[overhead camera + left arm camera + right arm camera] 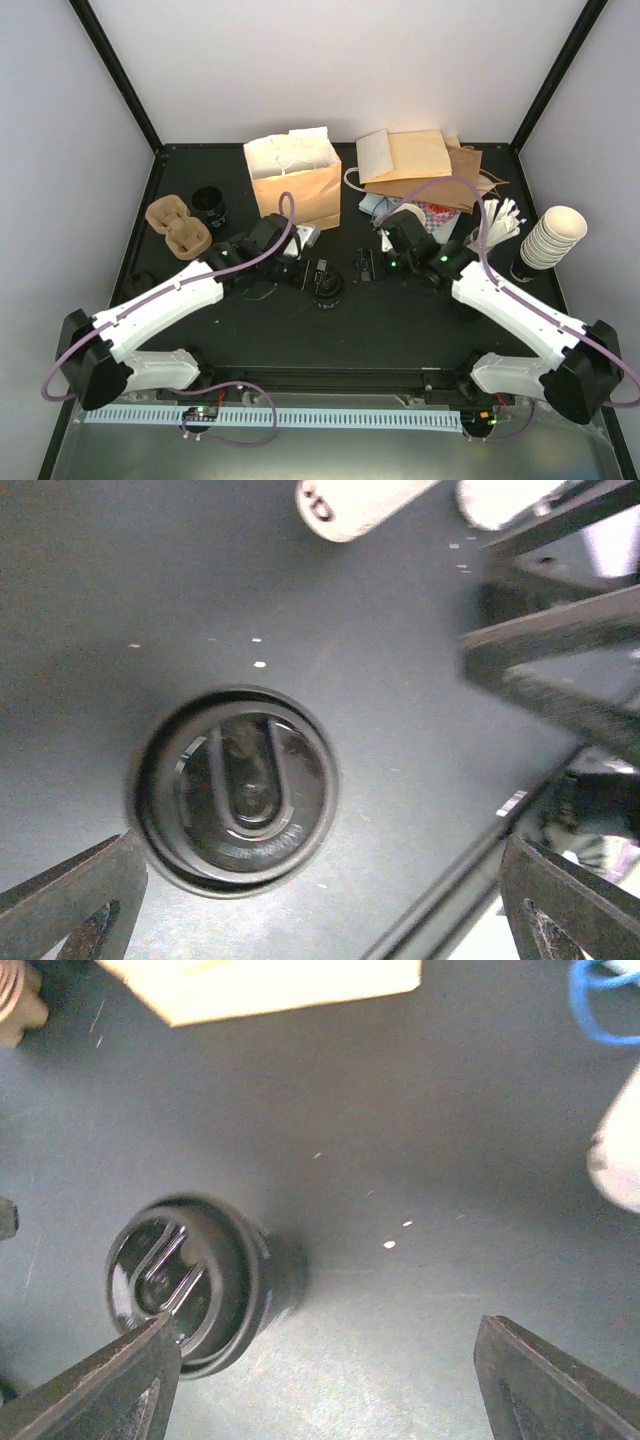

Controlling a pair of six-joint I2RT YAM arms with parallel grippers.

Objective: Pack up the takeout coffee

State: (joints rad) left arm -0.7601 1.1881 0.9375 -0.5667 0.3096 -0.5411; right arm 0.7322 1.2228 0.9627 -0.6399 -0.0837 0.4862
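A: So, where does the takeout coffee (328, 290) stand?

B: Upright on the desk (420, 320), about the middle, just in front of the brown paper bag (296, 185) and not in it. Nothing holds it.

A: And the fingers?

B: Both pairs are spread wide. The left gripper (320, 845) hangs right over the cup, tilted at a marked slant above its black lid (240, 785). The cup sits off centre, close to one finger. The right gripper (328, 1322) hovers beside it, with the cup at the edge of its span.

A: How would you take it?

B: With the left, I think. Centre the cup between the fingers first, come down past the lid rim, and close gently on the wall. Paper likely dents, and a squeezed lid may pop. Keep it upright all the way to the bag's open mouth.

A: The arms' pose?

B: The left arm reaches diagonally from its near-left base to mid-desk, wrist pitched down. The right arm mirrors it from the near-right base, its wrist tilted so it sees the cup at a slant.
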